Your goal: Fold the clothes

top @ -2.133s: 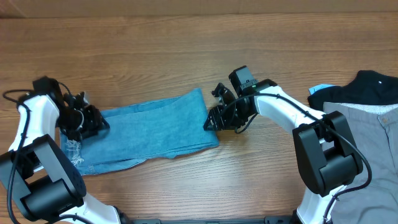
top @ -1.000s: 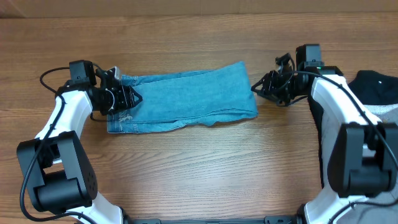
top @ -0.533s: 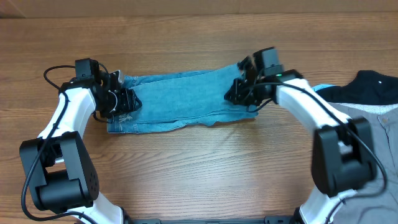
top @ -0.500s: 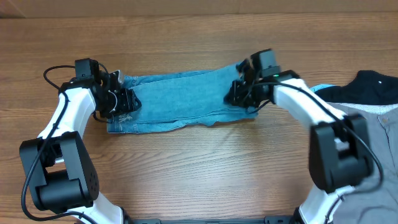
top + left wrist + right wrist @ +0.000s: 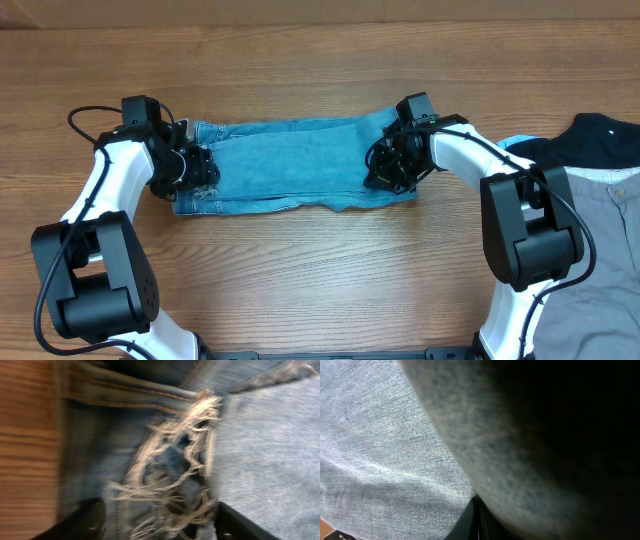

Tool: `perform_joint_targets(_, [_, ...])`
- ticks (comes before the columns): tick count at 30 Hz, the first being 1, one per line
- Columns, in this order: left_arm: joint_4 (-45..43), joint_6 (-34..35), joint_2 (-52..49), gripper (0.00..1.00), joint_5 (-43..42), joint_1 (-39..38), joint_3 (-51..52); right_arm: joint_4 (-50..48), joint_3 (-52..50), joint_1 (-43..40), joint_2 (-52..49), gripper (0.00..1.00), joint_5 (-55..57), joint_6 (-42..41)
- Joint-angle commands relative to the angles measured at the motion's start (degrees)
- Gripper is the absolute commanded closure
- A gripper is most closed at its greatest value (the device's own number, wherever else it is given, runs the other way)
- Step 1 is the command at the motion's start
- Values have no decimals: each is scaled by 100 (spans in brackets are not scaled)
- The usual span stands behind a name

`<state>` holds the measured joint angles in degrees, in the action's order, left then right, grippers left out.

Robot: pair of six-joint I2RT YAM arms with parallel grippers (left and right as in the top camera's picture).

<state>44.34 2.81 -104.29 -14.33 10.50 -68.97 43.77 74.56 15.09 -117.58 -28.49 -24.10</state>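
Both arms bend in low over the worktop (image 5: 300, 290) — left pincer (image 5: 193, 167) spread wide on the frayed hem (image 5: 170, 475) of the jeans (image 5: 290, 165), right pincer (image 5: 385, 170) clenched on their other end.

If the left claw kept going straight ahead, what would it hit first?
The frayed hem of the light blue denim jeans, lying right ahead of the left gripper; depth is unclear.

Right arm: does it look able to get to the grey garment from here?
Probably yes. The right gripper sits on the end of the jeans, and the grey garment lies beside that arm's base with nothing between.
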Motion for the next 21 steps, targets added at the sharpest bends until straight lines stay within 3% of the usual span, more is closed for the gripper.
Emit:
perform_joint_targets(1, [46,0,-4,20,68,319,-232,219,-247,-4,-59,96,745,129])
perform_joint_targets(4, [11,-153,-7,8,-328,660,-243,254,-247,-7,-39,96,745,164])
perform_joint_targets(7, [-15,-785,-22,0,-1045,1010,-240,267,-245,-4,-39,96,748,166])
perform_joint_targets(14, [33,-1845,-503,0,-2022,1071,-238,264,-245,-4,-39,96,745,162])
perform_joint_targets(18, [2,-1893,-1023,0,-1985,1005,-238,291,-245,-4,-39,96,745,162])
perform_joint_targets(21, [20,-1891,-1381,6,-1976,1012,-238,289,-245,-4,-39,96,745,162])
